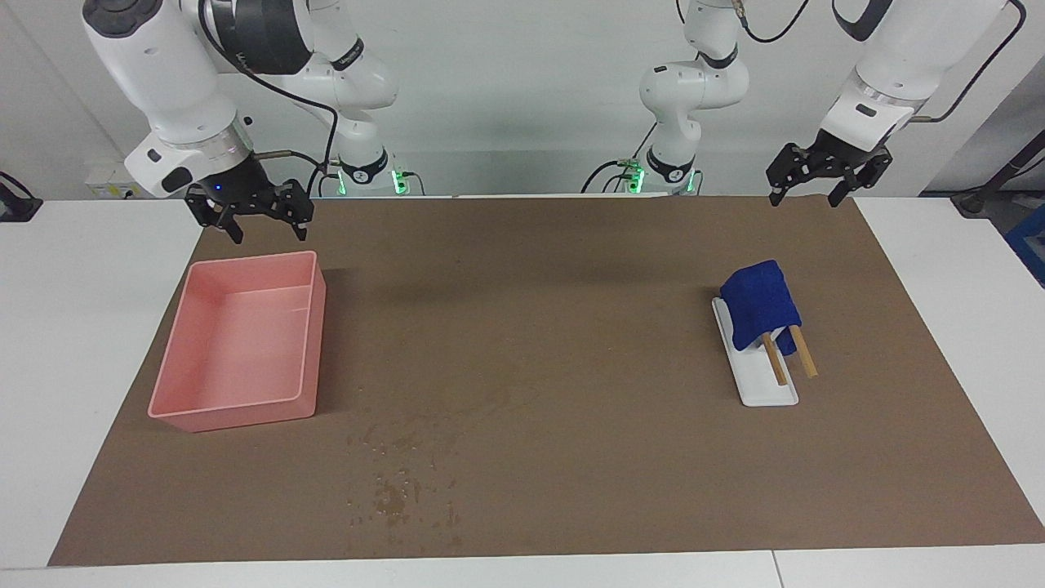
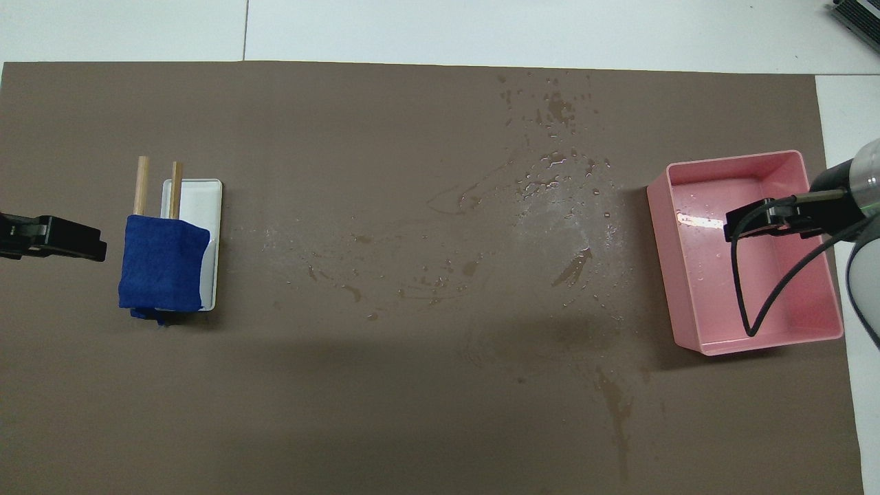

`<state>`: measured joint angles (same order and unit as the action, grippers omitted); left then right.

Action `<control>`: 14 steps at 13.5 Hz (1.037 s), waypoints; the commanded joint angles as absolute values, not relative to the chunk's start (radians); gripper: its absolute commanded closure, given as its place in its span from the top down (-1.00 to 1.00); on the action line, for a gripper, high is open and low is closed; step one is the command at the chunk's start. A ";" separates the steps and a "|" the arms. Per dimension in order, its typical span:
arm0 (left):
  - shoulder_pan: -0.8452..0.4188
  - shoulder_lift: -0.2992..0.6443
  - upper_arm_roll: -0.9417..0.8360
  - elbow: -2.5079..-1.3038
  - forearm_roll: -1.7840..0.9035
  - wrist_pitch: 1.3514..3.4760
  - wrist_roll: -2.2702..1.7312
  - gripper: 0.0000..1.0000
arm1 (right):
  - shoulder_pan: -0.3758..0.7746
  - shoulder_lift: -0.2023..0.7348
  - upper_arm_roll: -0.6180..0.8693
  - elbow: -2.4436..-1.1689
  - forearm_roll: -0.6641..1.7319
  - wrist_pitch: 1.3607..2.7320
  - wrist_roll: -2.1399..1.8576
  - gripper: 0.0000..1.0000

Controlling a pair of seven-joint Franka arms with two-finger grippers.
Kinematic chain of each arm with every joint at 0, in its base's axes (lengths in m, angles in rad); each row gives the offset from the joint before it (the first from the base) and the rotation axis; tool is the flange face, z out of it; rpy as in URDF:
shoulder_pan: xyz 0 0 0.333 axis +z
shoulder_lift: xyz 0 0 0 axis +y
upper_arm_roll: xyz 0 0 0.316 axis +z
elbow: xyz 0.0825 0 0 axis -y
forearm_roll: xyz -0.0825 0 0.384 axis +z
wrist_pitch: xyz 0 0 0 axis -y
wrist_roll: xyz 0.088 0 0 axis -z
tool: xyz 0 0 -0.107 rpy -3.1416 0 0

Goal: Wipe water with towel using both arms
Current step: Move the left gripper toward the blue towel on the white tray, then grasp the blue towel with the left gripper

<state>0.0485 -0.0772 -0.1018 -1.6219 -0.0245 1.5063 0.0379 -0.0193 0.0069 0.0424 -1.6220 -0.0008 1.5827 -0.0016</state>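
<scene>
- From my remote console: the towel (image 1: pixel 759 304), a deep blue cloth, hangs draped over the two wooden sticks (image 1: pixel 789 357) of a white rack (image 1: pixel 763 384), toward the left arm's end of the brown mat (image 1: pixel 571 343). Nothing grips it.
- The water (image 1: pixel 404 482) lies as scattered dark droplets and wet specks on the mat, farther from the robots than the pink tray (image 1: pixel 237 408) and just beside its corner. In the overhead view thin wet streaks also spread from there toward the rack, though I cannot say how far they truly run.
- I see the left gripper (image 1: pixel 824 181) hanging in the air high over the mat at the left arm's end, well apart from the towel, its two fingers spread wide and empty.
- The right gripper (image 1: pixel 261 219) hovers high over the pink tray, fingers likewise spread wide, holding nothing.
- The pink tray sits on the mat toward the right arm's end, well apart from the rack; its floor glistens slightly in the overhead view.
</scene>
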 commanded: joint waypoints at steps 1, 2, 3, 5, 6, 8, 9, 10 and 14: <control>0.058 -0.097 -0.103 -1.643 -0.037 1.535 0.057 1.00 | -0.026 -0.002 0.049 -1.621 -0.011 1.575 0.011 1.00; 0.060 -0.098 -0.101 -1.644 -0.037 1.539 0.057 1.00 | -0.028 -0.002 0.049 -1.621 -0.011 1.577 0.009 1.00; 0.064 -0.100 -0.101 -1.654 -0.038 1.543 0.057 1.00 | -0.032 -0.002 0.049 -1.621 -0.011 1.575 0.011 1.00; 0.109 -0.136 -0.101 -1.747 -0.038 1.630 0.055 1.00 | -0.034 -0.002 0.049 -1.621 -0.011 1.574 0.009 1.00; 0.112 -0.153 -0.101 -1.802 -0.038 1.700 0.052 1.00 | -0.032 -0.002 0.049 -1.621 -0.011 1.574 0.012 1.00; 0.159 -0.153 -0.101 -1.914 -0.038 1.846 0.057 1.00 | -0.032 -0.002 0.049 -1.621 -0.011 1.575 0.011 1.00; 0.169 -0.153 -0.101 -1.981 -0.038 1.923 0.058 1.00 | -0.031 -0.002 0.049 -1.621 -0.011 1.575 0.011 1.00; 0.170 -0.153 -0.101 -2.044 -0.038 1.990 0.072 0.97 | -0.034 -0.002 0.049 -1.623 -0.011 1.574 0.008 1.00; 0.183 -0.132 -0.101 -2.178 -0.038 2.118 0.132 0.88 | -0.032 -0.003 0.049 -1.623 -0.011 1.569 0.009 1.00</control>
<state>0.1677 -0.1065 -0.0979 -2.1052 -0.0245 2.0549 0.0961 -0.0244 0.0067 0.0416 -1.6220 -0.0008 1.5816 -0.0016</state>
